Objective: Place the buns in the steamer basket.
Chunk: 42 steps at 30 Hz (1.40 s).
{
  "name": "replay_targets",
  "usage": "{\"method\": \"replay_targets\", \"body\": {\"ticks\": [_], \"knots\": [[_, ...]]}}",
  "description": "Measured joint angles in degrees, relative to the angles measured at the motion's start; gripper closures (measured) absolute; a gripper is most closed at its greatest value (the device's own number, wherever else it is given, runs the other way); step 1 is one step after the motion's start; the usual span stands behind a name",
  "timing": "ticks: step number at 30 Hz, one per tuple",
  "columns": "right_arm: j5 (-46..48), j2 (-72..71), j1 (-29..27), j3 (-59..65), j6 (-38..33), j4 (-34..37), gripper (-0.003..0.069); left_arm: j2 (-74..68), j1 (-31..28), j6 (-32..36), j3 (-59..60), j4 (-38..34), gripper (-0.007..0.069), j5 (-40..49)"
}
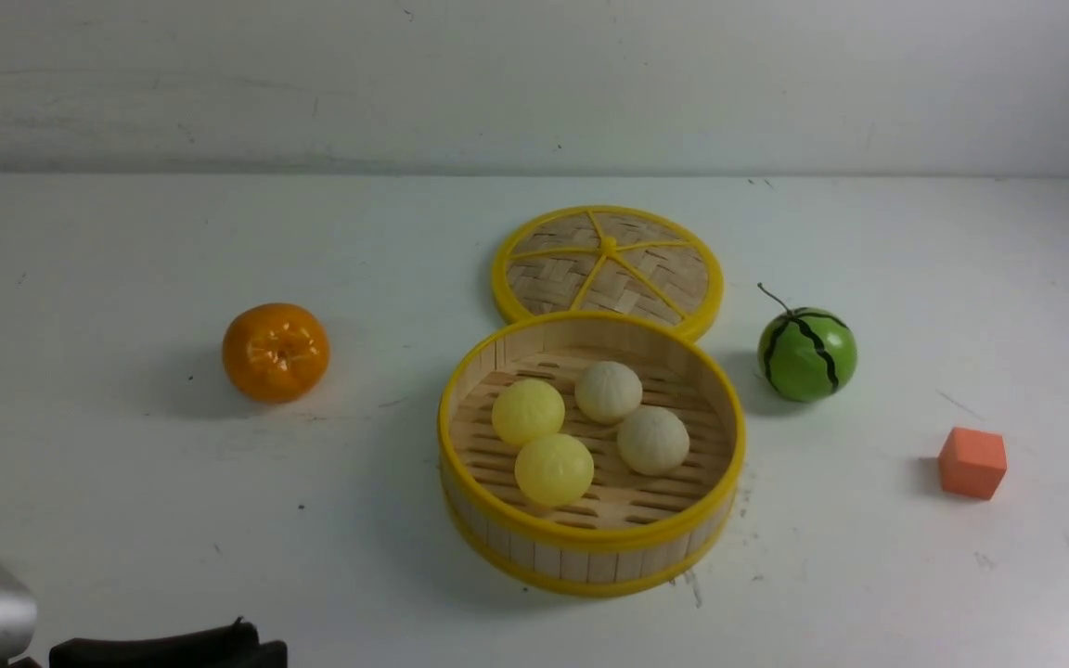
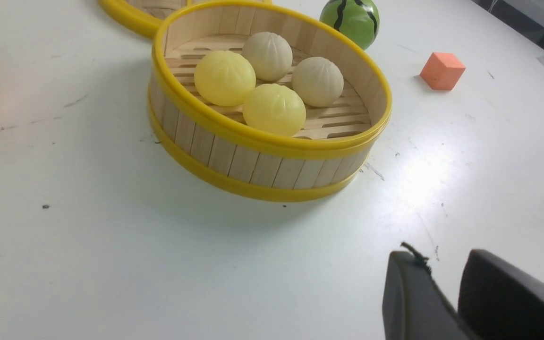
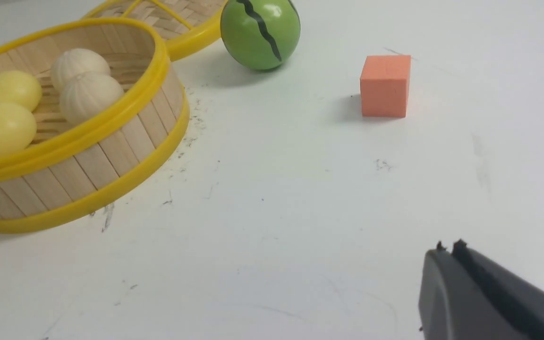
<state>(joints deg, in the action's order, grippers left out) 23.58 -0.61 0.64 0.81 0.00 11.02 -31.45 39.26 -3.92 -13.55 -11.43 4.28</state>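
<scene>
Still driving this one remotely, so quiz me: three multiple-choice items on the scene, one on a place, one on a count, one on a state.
1. Where is the green striped ball?
A) inside the steamer basket
B) on the table, right of the basket
C) on top of the woven lid

2. How many buns are in the basket?
A) two
B) three
C) four

3. How does the right gripper stand?
A) shut, holding nothing
B) shut on a bun
C) wide open

Right letters:
1 B: the green striped ball sits on the table to the right of the steamer basket.
2 C: two yellow buns and two off-white buns lie on the slats.
3 A: the right gripper has its fingers together, with nothing between them.
</scene>
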Motion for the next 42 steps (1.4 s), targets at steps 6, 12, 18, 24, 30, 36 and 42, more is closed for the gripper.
{"method": "replay_targets", "body": {"ticks": [6,12,18,24,30,36,42], "knots": [[0.0,0.0,0.0,0.0,0.0,0.0,0.0664,7.1,-6.0,-0.7,2.0,0.3,0.0469,-2.0],[0.0,0.0,0.0,0.0,0.0,0.0,0.0658,22.2,-21.2,-3.1,7.5,0.4,0.0638,0.2],[0.0,0.0,0.0,0.0,0.0,0.0,0.0653,31.7,-27.6,-3.3,14.5,1.0,0.0638,8.5],[0.1,0.0,0.0,0.0,0.0,0.0,0.0645,32.0,-27.8,-3.3,15.3,1.4,0.0638,17.4],[0.1,0.0,0.0,0.0,0.0,0.0,0.064,32.0,-27.8,-3.3,15.3,1.3,0.0638,17.7],[0.1,0.0,0.0,0.0,0.0,0.1,0.0641,32.0,-27.8,-3.3,15.3,1.3,0.0638,17.7],[0.1,0.0,0.0,0.0,0.0,0.1,0.0638,32.0,-27.8,-3.3,15.3,1.3,0.0638,17.7]]}}
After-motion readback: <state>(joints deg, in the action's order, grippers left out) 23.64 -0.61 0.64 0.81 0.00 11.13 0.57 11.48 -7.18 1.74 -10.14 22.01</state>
